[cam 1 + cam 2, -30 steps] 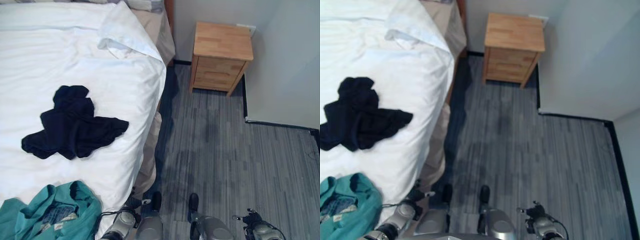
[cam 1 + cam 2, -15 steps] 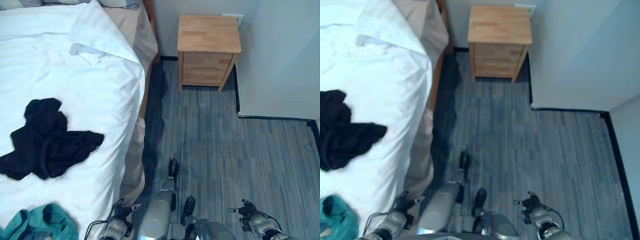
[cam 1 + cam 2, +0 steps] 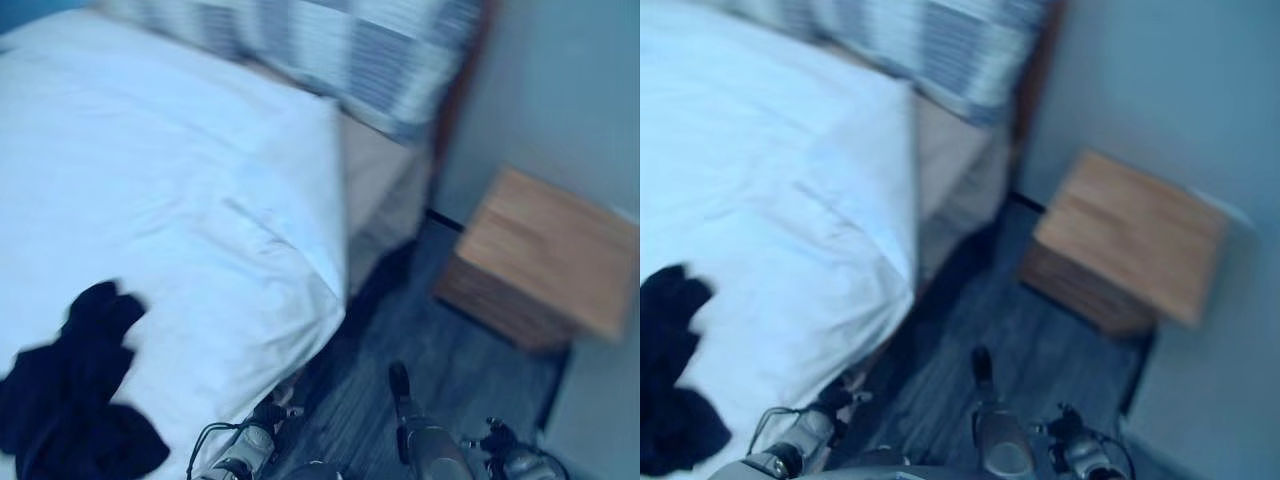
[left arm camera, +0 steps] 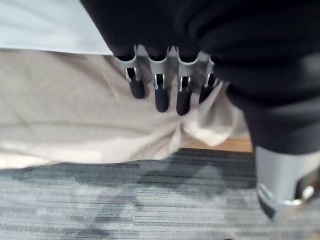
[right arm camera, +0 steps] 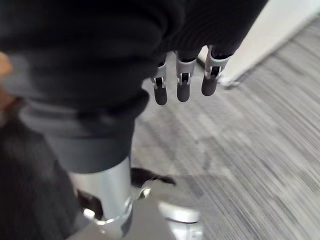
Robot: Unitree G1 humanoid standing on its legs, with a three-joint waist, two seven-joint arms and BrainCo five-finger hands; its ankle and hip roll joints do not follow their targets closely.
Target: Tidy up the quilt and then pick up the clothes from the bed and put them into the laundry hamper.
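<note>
White quilt (image 3: 150, 190) spread over the bed, checked pillow (image 3: 340, 50) at its head. Wooden nightstand (image 3: 540, 260) beside the bed, on grey plank floor (image 3: 1040, 360). Black clothes (image 3: 70, 400) crumpled on the quilt, near its edge. Left hand (image 4: 165, 80) and right hand (image 5: 185, 80) low, fingers straight, holding nothing. No readable writing.

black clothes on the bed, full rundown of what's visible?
The black clothes lie as one crumpled, soft-looking dark heap on the white quilt, near the bed's foot and a little in from its side edge. The heap is lumpy and folded over itself, with lobes of cloth spreading out; which garment it is cannot be told. It rests flat on the quilt, and neither hand touches it: the left hand hangs open beside the beige bed skirt.
</note>
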